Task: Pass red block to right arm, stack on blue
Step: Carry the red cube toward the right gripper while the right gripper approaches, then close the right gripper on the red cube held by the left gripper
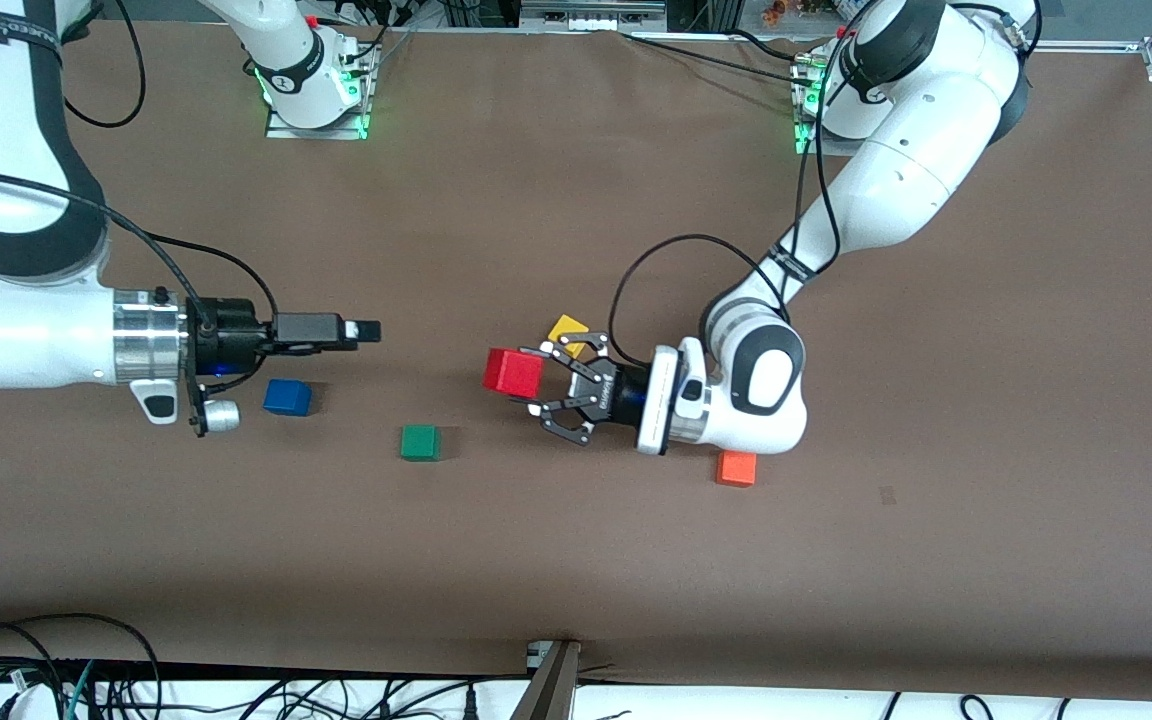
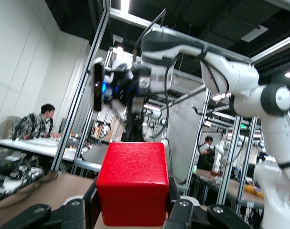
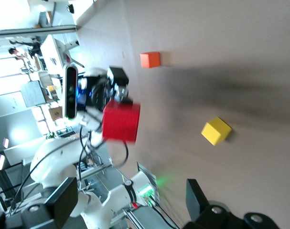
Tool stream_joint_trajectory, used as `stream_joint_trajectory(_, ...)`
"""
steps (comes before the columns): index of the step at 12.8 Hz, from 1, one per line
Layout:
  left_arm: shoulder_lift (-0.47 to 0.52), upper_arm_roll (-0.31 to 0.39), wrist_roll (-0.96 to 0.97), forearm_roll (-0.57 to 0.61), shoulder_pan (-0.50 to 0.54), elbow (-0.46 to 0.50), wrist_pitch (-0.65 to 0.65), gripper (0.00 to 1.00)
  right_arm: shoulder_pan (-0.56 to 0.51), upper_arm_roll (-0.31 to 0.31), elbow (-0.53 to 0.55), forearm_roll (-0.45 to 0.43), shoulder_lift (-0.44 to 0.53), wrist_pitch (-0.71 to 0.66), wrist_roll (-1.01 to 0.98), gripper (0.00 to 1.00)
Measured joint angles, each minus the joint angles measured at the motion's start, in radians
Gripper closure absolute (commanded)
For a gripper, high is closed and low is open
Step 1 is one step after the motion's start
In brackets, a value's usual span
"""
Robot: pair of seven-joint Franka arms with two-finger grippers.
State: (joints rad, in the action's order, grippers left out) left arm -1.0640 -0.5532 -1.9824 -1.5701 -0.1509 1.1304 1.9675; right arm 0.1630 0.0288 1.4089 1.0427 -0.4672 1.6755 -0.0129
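At the right arm's end of the brown worktop (image 1: 576,560), the right arm's hand (image 1: 368,331), slim black fingers on a silver wrist cuff, hangs tilted downward above the surface with its fingers spread wide and nothing between them, pointing toward the middle. The small solid blue cube (image 1: 287,397) sits on the worktop just beside that hand and a little nearer the front edge, with a small green cube (image 1: 420,442) nearer the middle and nearer the front edge again.

Over the middle of the worktop, the left arm's hand (image 1: 534,380), a black open-linkage claw, is clamped on the small bright red cube (image 1: 513,372) and holds it out sideways, off the surface, toward the waiting fingers. A clear gap separates the two hands.

The handover looks like the risky part: if the claw lets go before the right fingers have squeezed the red cube, it would likely drop and roll among the other cubes. A slightly skewed approach could knock it from the claw, and a crooked grip could spoil the placement on the blue cube.

A small yellow cube (image 1: 567,328) is partly covered by the claw in the front view, and a small orange cube (image 1: 736,468) lies half under the left wrist, toward the left arm's end. How much of the red cube the claw's pads cover cannot be told; the left wrist view shows only its face.
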Motion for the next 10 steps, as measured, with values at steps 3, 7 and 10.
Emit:
stream_joint_trajectory(3,0.035,-0.078,0.009,-0.024,-0.003,0.01,0.058,1.0,0.053,-0.002,0.0,0.024,-0.016,0.111,0.059,0.0)
stream_joint_trajectory(7,0.079,-0.1,0.009,-0.028,-0.008,0.06,0.117,1.0,0.089,-0.002,-0.007,0.027,-0.018,0.134,0.172,0.0)
stream_joint_trajectory(10,0.083,-0.1,0.009,-0.029,-0.008,0.072,0.121,1.0,0.089,-0.002,-0.013,0.029,-0.005,0.133,0.219,0.0)
